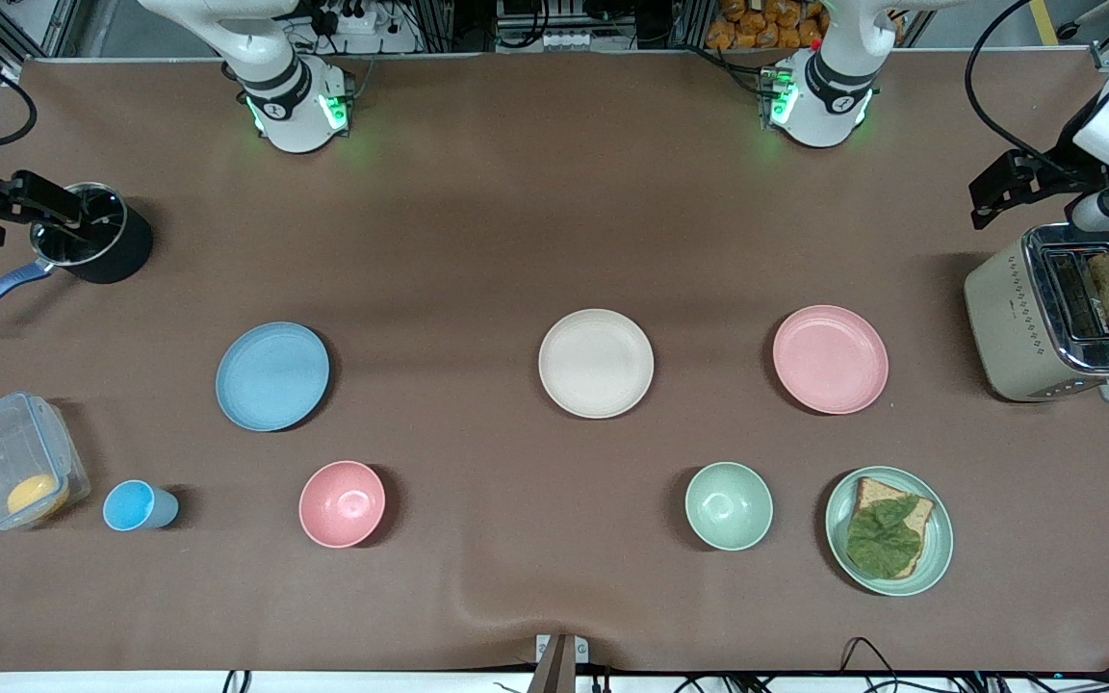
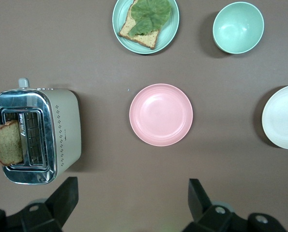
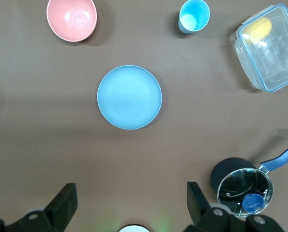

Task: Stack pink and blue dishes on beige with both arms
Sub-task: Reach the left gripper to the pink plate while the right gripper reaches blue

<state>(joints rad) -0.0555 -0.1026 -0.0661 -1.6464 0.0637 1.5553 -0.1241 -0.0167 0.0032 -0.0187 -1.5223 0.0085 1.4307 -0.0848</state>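
L gripper wide open above table w/ pink plate at its 12; R gripper wide open, blue plate at 12

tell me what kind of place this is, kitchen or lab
Most likely a robotics lab staged as a kitchen: two arm bases bolted along a brown mat, cables at the edges, with a toaster and plates like the beige plate.

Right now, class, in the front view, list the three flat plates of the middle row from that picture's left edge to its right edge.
Blue plate → beige plate → pink plate.
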